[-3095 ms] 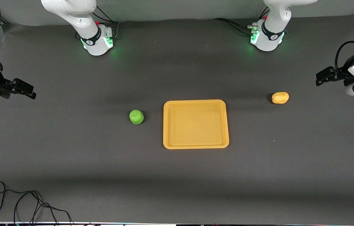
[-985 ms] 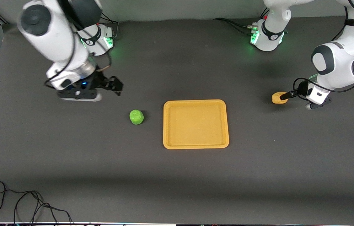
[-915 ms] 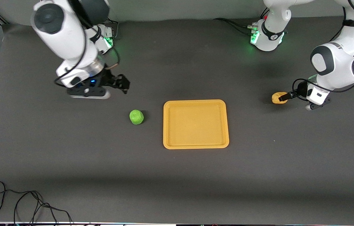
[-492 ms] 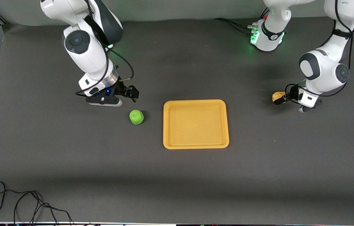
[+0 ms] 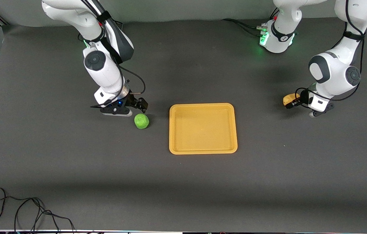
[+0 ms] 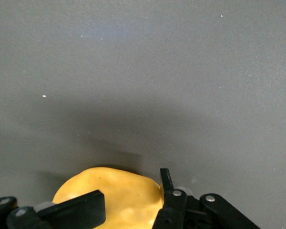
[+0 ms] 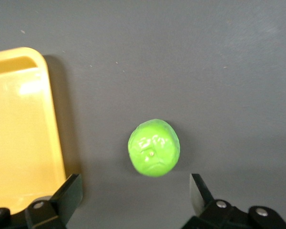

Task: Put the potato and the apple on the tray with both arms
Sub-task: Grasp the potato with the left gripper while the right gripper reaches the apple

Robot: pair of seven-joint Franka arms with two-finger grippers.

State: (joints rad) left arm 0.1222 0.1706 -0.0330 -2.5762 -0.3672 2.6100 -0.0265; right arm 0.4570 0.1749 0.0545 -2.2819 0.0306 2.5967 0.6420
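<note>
Fruit sits one per arm, which reads as a split job: each arm takes the piece at its own end of the table, tray between them as the common drop.

Apple lies on the table beside the tray, toward the right arm's end. Right tool hangs over the table just beside the apple, spread wide, not touching it.

Potato lies on the table toward the left arm's end, well apart from the tray. Left tool is down at the potato with its fingers on either side of it. Contact can't be confirmed, so likely staged for a squeeze rather than gripping.

View differences: front view hides only the lower right part of the potato under the left arm's fingers; left wrist view shows the potato sitting between the fingers. Right wrist view shows the apple ahead of the open fingers, roughly centred in the gap, with the tray rim close alongside. Tray holds nothing, so no placement is done yet.
</note>
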